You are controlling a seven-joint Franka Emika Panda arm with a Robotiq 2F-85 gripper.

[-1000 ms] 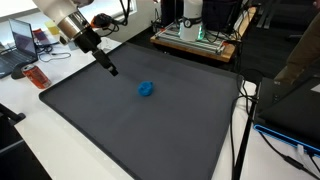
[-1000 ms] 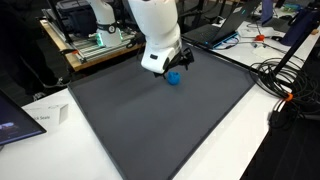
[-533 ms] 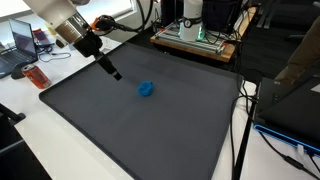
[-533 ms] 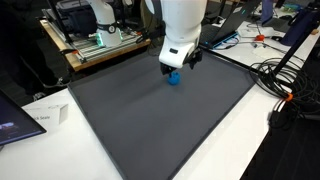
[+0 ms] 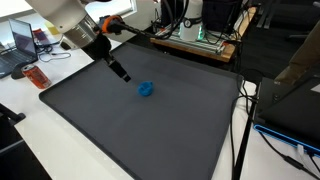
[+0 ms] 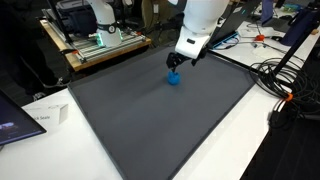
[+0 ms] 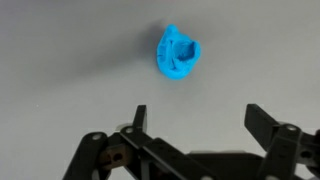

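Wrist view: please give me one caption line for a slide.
Open gripper above a dark grey mat, a small blue object lying just ahead of it, untouched.

In an exterior view the camera is standing high off one corner of the dark mat (image 5: 150,130), looking down at a slant towards the equipment rack (image 5: 195,38) behind it; in an exterior view from a different side, it is looking across the mat with that rack (image 6: 100,40) at upper left. The wrist camera is hanging close above the mat, facing almost straight down, the gripper (image 7: 197,115) entering from the bottom edge. All three are sharing the blue object (image 7: 179,54) and the mat around it.
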